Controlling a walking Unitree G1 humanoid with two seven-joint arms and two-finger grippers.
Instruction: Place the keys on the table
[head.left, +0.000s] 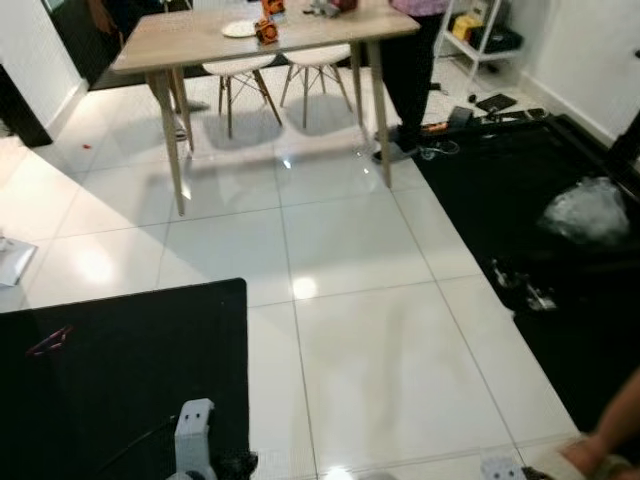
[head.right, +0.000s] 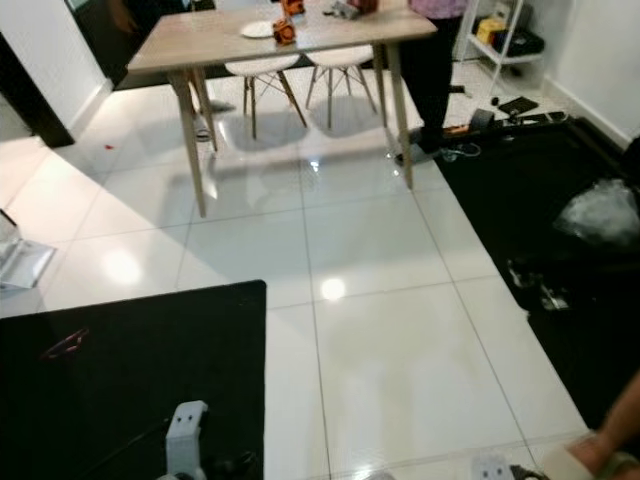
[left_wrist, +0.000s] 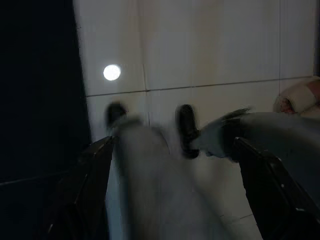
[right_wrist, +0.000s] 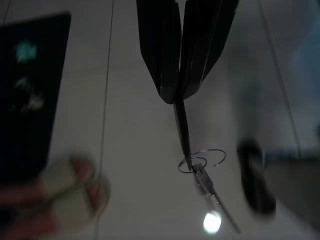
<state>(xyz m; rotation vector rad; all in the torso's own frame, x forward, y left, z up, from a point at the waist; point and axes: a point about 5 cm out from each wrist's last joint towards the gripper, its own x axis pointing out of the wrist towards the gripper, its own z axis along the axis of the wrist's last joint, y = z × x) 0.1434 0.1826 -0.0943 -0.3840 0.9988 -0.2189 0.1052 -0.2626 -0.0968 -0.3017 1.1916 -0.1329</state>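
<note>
Fingers of right gripper (right_wrist: 176, 97) pinched on strap, keys (right_wrist: 202, 172) dangling below, above floor. Left gripper (left_wrist: 170, 165) spread, idle. Table (head.left: 200, 40) well ahead. Risk: swing during walk loosens thin pinch, keys drop.

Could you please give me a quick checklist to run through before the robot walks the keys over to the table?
1. Right hand shut on the metal keys on their wire ring: ok.
2. Keys hang free below the fingers: ok.
3. White tiled floor toward the light wooden table: ok.
4. Free spot on the tabletop: ok, near edge looks bare.
5. Person's foot close at the right: not ok.
6. Left hand state: open and empty.
</note>
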